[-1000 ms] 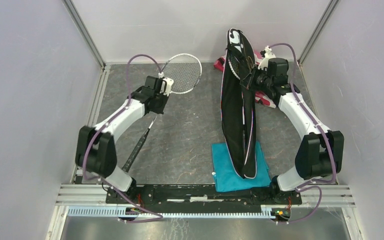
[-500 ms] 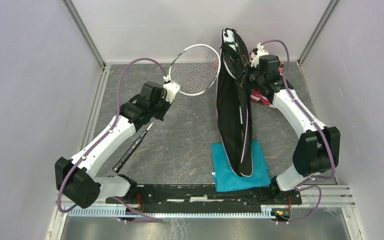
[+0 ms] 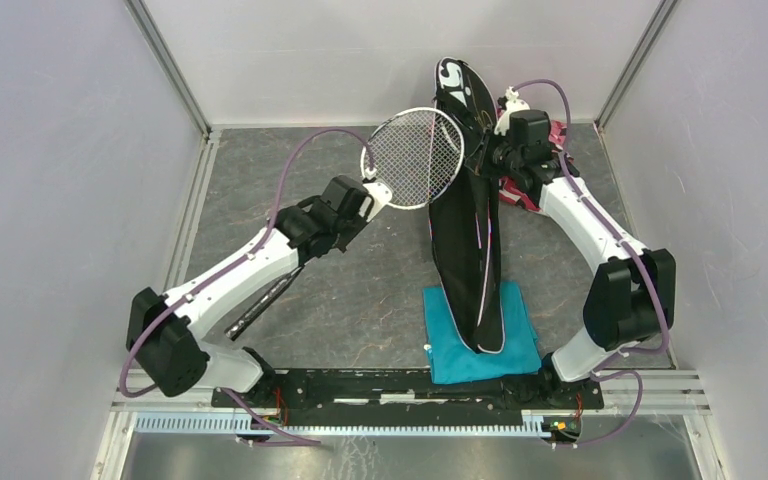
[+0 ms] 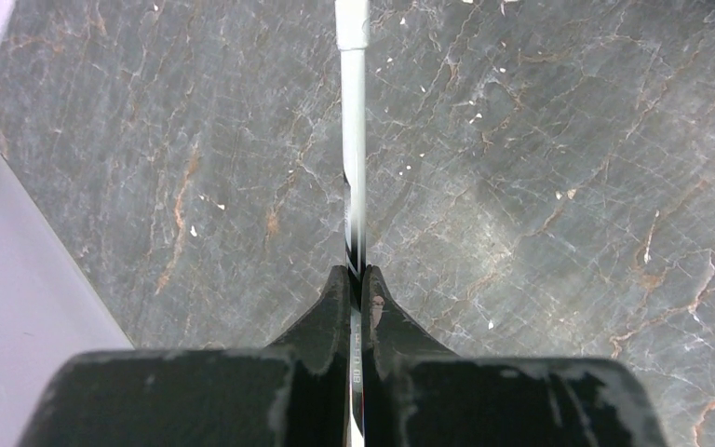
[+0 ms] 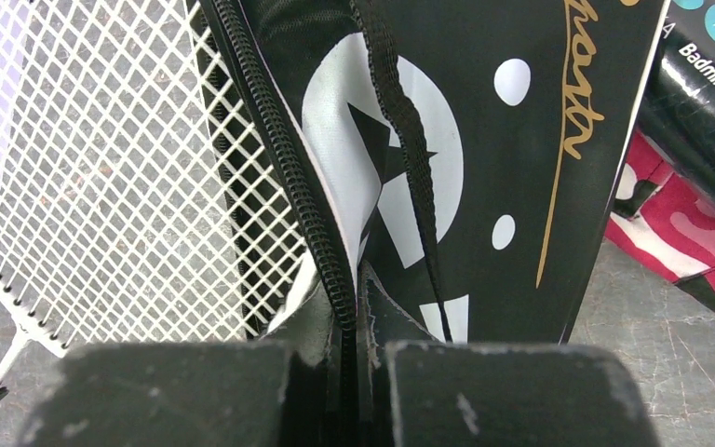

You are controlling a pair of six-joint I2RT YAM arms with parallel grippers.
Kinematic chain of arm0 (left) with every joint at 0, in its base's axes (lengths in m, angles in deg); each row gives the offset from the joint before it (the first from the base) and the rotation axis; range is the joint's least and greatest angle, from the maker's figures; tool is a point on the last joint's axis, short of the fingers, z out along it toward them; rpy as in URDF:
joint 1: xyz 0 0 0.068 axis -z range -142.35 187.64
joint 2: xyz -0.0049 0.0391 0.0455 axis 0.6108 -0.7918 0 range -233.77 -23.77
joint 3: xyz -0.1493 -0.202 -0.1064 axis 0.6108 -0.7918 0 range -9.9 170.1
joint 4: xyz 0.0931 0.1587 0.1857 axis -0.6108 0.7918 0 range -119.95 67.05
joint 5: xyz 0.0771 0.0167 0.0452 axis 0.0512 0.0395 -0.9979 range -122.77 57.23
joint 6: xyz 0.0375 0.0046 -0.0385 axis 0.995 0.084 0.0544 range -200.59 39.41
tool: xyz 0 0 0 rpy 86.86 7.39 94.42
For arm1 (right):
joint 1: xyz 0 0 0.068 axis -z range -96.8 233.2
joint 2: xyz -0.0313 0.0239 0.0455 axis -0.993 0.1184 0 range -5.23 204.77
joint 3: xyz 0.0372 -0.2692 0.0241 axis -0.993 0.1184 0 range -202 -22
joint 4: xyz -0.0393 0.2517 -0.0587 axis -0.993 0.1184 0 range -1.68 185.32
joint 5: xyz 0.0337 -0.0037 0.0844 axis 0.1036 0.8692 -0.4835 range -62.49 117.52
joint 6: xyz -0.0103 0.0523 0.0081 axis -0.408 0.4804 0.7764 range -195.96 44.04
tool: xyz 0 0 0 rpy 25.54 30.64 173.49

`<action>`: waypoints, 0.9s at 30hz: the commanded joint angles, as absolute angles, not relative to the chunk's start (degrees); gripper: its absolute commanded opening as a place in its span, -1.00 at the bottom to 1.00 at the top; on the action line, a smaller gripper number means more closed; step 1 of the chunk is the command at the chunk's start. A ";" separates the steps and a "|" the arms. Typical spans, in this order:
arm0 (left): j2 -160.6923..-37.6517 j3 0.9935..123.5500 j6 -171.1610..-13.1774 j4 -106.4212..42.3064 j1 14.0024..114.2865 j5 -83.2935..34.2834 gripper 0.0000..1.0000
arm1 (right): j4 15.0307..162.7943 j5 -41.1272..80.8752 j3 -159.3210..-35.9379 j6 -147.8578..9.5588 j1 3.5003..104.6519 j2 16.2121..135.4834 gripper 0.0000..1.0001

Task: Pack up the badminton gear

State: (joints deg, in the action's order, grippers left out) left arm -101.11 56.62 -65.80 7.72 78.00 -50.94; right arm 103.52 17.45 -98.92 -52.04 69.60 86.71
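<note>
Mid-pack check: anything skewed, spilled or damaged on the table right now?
Nothing looks spilled or damaged. Only oddity: the bag, pinched at its zipper edge by the right gripper, is lifted at its wide end while its narrow end lies on the teal cloth. The racquet in the left gripper looks intact.

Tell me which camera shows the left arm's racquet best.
Top external: the racquet shows from head to handle. The left wrist view shows only its shaft in the left gripper; the right wrist view shows only its strings, part of its frame and the top of its shaft.

Your left arm [image 3: 250,265] stretches toward frame centre, left gripper [image 4: 356,279] clamped tight; your right arm [image 3: 580,215] bends to the upper middle, right gripper [image 5: 346,289] seemingly pinched shut too.
</note>
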 commanded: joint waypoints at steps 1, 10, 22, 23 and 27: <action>-103.67 61.14 -63.01 6.43 80.57 -56.89 -0.97 | 100.03 17.60 -102.64 -51.57 68.42 86.95 -1.00; -110.84 66.06 -62.55 7.27 85.26 -63.26 -0.97 | 99.91 17.00 -103.12 -51.62 67.14 88.68 -1.00; -112.91 65.26 -62.11 8.18 87.48 -66.47 -0.96 | 101.63 19.80 -106.24 -54.36 67.05 90.48 -1.00; -112.55 64.73 -61.93 8.03 87.48 -66.82 -0.97 | 101.74 20.06 -106.59 -54.53 66.98 90.65 -1.00; -111.71 63.19 -61.41 7.69 87.40 -67.54 -0.96 | 102.37 21.35 -107.50 -55.37 67.06 90.84 -1.00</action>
